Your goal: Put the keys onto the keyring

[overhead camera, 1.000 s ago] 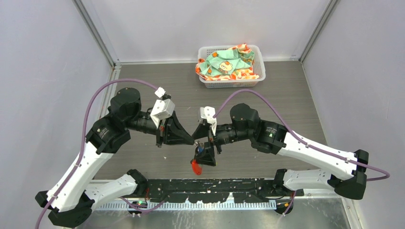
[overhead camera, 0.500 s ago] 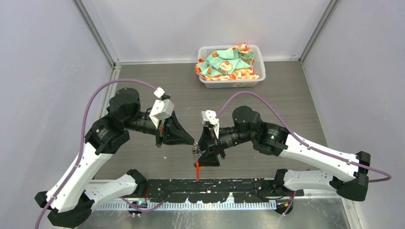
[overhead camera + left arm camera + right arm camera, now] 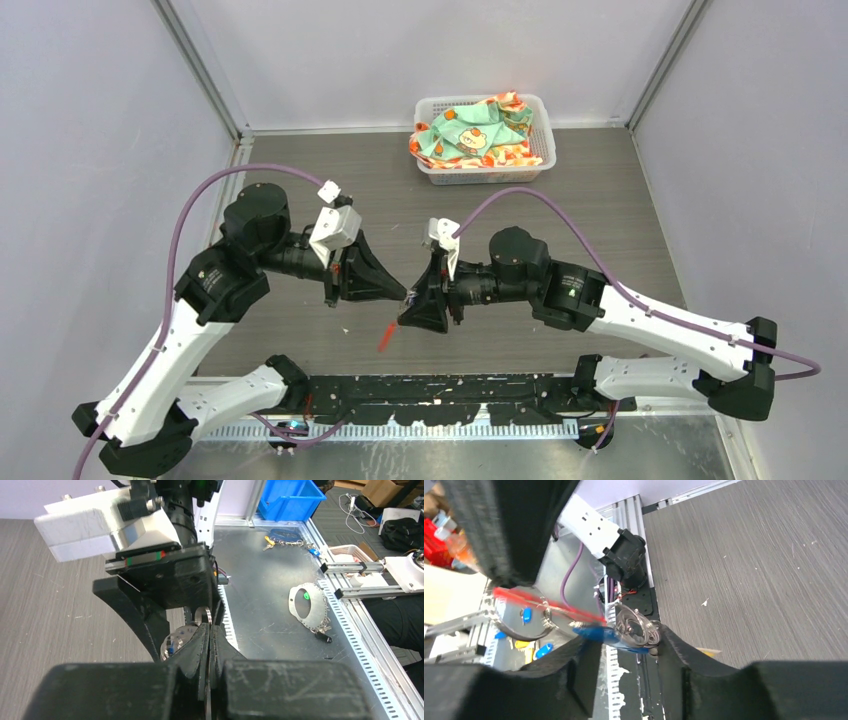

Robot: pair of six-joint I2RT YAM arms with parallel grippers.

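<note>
My left gripper [image 3: 407,297] and right gripper [image 3: 405,313] meet tip to tip above the table's near middle. In the left wrist view the left gripper [image 3: 209,628] is shut, with the thin metal keyring [image 3: 206,614] coming out at its tips. In the right wrist view the right gripper [image 3: 626,641] has its fingers closed against the blue-tagged key [image 3: 596,633] and the keyring [image 3: 636,625]. The red tag [image 3: 385,337] hangs below, blurred [image 3: 549,605]. A yellow sliver [image 3: 709,653] shows from behind my right finger; I cannot tell what it is.
A white basket [image 3: 541,106] with patterned cloth stands at the back centre. A black rail [image 3: 430,388] runs along the near table edge. Beyond that edge lie a metal plate [image 3: 307,602], loose keys [image 3: 282,541] and a blue bin [image 3: 290,500].
The right gripper has narrowed from wide open onto the blue key and ring and has shifted left. The red tag has swung from hanging straight down to the left. The left gripper stayed shut.
</note>
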